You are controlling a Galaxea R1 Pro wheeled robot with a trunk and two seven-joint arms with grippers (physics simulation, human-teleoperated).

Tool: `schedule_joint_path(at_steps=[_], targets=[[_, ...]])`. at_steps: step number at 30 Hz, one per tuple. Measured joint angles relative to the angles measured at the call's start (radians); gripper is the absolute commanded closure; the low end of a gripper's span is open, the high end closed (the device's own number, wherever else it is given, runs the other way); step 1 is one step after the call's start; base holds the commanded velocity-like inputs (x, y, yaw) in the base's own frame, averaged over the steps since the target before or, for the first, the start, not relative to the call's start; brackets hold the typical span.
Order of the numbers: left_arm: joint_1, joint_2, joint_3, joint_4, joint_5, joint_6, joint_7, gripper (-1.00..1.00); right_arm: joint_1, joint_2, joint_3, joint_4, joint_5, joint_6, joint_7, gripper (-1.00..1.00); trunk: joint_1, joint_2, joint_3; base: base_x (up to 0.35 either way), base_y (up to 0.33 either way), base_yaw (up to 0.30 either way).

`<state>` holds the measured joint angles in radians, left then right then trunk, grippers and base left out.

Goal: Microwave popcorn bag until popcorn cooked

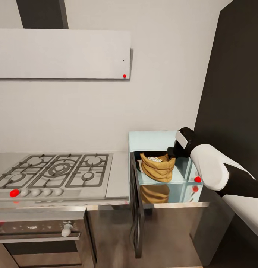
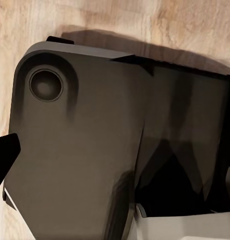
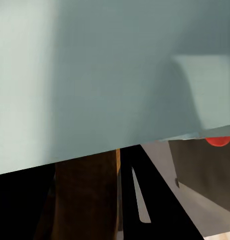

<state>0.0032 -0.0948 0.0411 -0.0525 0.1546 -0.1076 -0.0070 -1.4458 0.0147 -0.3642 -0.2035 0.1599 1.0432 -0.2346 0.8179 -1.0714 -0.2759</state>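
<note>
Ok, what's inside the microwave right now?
The popcorn bag sits upright inside the open microwave, pale popcorn showing at its rim. The right claw is at the bag's edge; the cavity's right side is hidden behind the arm.

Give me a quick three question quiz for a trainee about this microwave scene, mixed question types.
1. True or false: the microwave door is shut.
2. Where is the popcorn bag? A) on the gas hob B) inside the microwave C) on the floor
3. Fill in: the right claw is at the bag's ____.

Key: 1 false, it hangs open; 2 B; 3 rim, though its grip state is unclear.
</note>
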Motion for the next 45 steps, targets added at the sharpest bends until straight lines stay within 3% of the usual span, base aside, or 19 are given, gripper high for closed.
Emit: schedule_joint_path(at_steps=[15, 16, 17, 45], targets=[[0.0, 0.0, 0.0, 0.0, 0.0, 0.0, 0.0, -1.0, 0.0, 0.0, 0.0, 0.0, 0.0, 0.0, 0.0, 1.0, 0.0, 0.0, 0.0, 0.0, 0.0, 0.0], [0.0, 0.0, 0.0, 0.0, 0.0, 0.0, 0.0, -1.0, 0.0, 0.0, 0.0, 0.0, 0.0, 0.0, 0.0, -1.0, 0.0, 0.0, 0.0, 0.0, 0.0, 0.0], [0.0, 0.0, 0.0, 0.0, 0.0, 0.0, 0.0, -1.0, 0.0, 0.0, 0.025, -0.033, 0.065, 0.001, -0.001, -1.0, 0.0, 0.0, 0.0, 0.0, 0.0, 0.0], [0.0, 0.0, 0.0, 0.0, 0.0, 0.002, 0.0, -1.0, 0.0, -0.001, 0.024, -0.036, 0.061, 0.001, 0.003, -1.0, 0.0, 0.0, 0.0, -0.008, 0.0, 0.0]])
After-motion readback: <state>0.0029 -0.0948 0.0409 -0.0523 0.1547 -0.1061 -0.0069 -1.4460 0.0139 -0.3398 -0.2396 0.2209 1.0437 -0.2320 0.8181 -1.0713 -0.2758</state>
